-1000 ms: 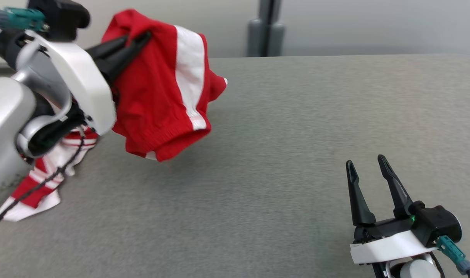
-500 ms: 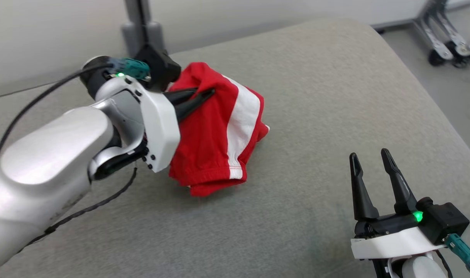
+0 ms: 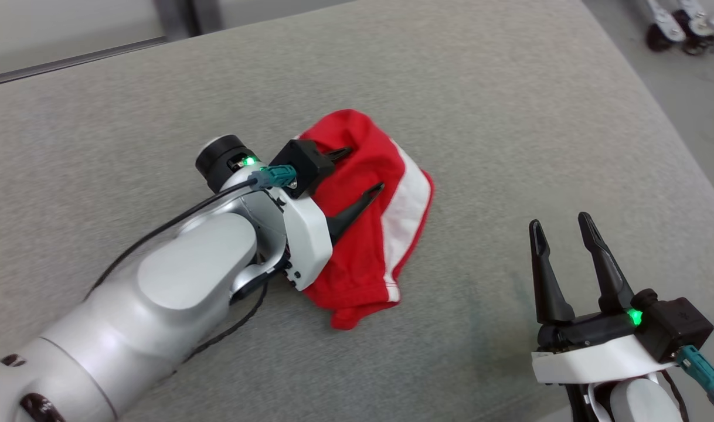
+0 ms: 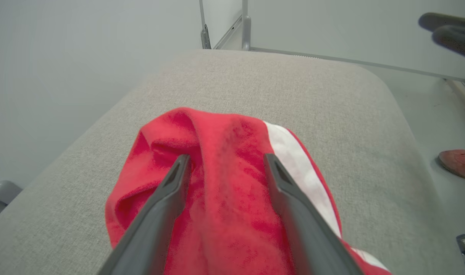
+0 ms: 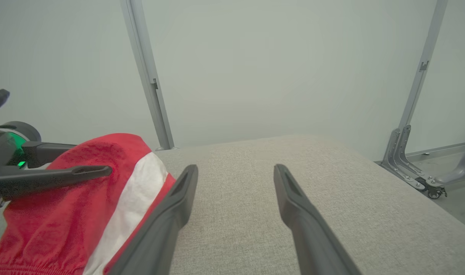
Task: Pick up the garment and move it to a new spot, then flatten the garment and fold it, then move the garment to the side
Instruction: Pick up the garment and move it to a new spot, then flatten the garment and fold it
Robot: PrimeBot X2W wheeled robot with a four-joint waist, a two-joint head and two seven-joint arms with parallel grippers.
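Head view: the red garment (image 3: 366,258) with a white stripe lies bunched on the grey padded surface (image 3: 480,117), near its middle; the left pincer (image 3: 360,171) sits over the heap, its two fingers spread wide against the cloth, clamping nothing; left wrist view shows a raised fold of cloth between those fingers; the right pincer (image 3: 558,223) is held apart, to the garment's right, fingers likewise spread and empty, pointing away from the robot.

The garment (image 3: 363,264) was seen in red with a white band, the worktop (image 3: 497,105) in flecked grey, and the left claw (image 3: 364,169) and right claw (image 3: 559,223) in black.
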